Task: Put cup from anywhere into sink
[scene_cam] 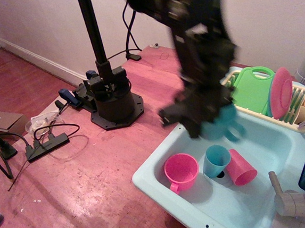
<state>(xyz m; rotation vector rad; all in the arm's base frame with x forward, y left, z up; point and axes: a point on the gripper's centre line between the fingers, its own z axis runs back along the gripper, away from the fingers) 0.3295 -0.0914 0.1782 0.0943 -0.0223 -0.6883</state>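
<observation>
Claw (207, 124), blurred, is clamped on the cup (222, 121); the cup sits at the claw's lower right, its loop handle sticking out to the right, held in the air over the back-left part of the sink (187, 202) basin. Below it on the basin floor: pink mug (180, 170), teal tumbler (215, 160) upright, pink tumbler (241, 167) on its side. Dish rack (302, 114) at the sink's far edge.

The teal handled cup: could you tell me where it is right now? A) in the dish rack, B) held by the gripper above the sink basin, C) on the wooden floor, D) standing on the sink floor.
B: the gripper holds the teal handled cup in the air over the sink basin.
</observation>
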